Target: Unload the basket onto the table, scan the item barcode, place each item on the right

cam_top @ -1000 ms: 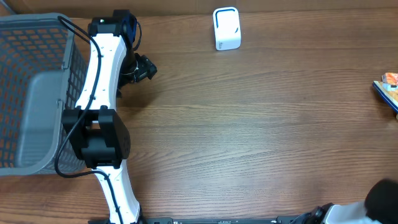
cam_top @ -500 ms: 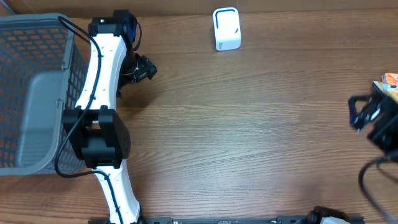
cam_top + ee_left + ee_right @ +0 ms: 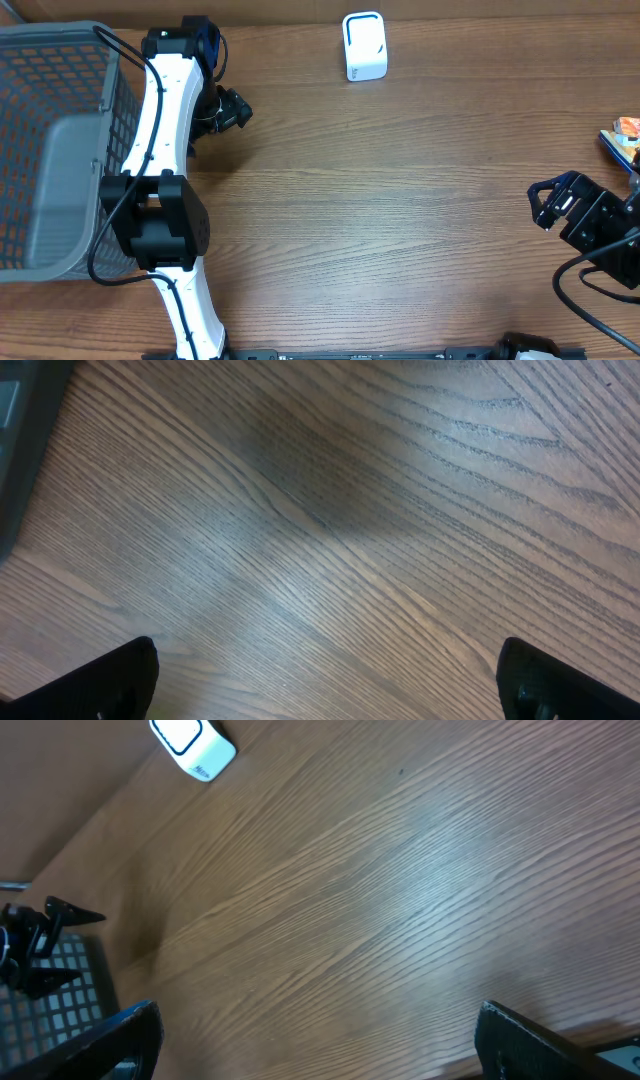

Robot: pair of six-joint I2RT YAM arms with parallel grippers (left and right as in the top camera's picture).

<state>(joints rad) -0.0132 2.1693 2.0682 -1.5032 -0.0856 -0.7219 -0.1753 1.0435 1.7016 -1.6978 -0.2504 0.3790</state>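
Overhead: white barcode scanner [image 3: 364,45] at twelve o'clock. The colourful item [image 3: 625,140] peeks in at three o'clock, near the right gripper [image 3: 548,203], which is spread and empty.

Left wrist: left gripper [image 3: 330,685] gapes over bare table [image 3: 320,510].

Right wrist: barcode scanner [image 3: 193,742] at eleven o'clock, item unseen. Best swing right toward three o'clock and grasp the item's edges, barcode uncovered.

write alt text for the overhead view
Wooden table from above: the open right gripper hangs at the right edge near a colourful item, a white scanner stands at the far edge, the left arm lies beside a grey basket.
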